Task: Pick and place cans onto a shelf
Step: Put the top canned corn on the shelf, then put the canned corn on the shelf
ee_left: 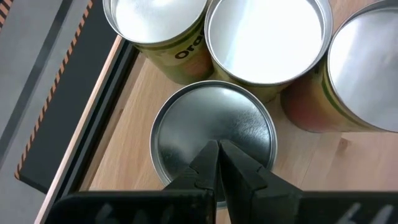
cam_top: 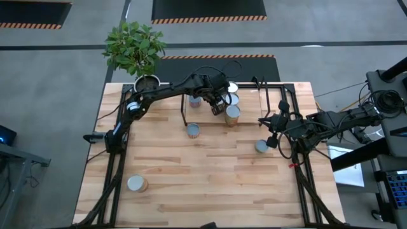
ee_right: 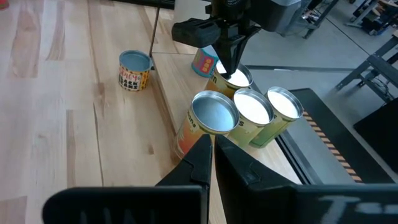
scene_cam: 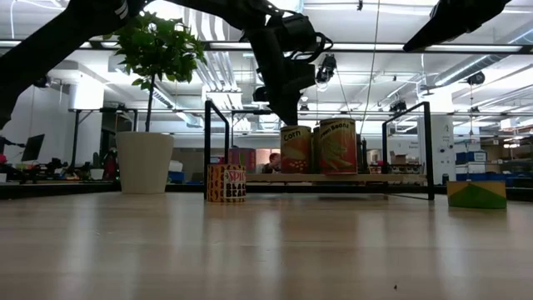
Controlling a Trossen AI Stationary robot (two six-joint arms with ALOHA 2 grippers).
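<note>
Above shelf (cam_top: 267,89) cans (ee_left: 214,134): left gripper (ee_left: 217,155), jaws shut.

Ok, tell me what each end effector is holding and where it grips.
Nothing is held. The left end effector is shut above a can on the shelf; the right end effector is shut and empty.

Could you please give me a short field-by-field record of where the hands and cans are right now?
Left hand: shut, poised over the lid of a can on the shelf; contact unclear
Right hand: shut, empty, over the table's right side
Shelf cans: at least four, clustered together
Loose cans: one in front of the shelf, one by the right hand, one front-left
Plant: far left corner
</note>
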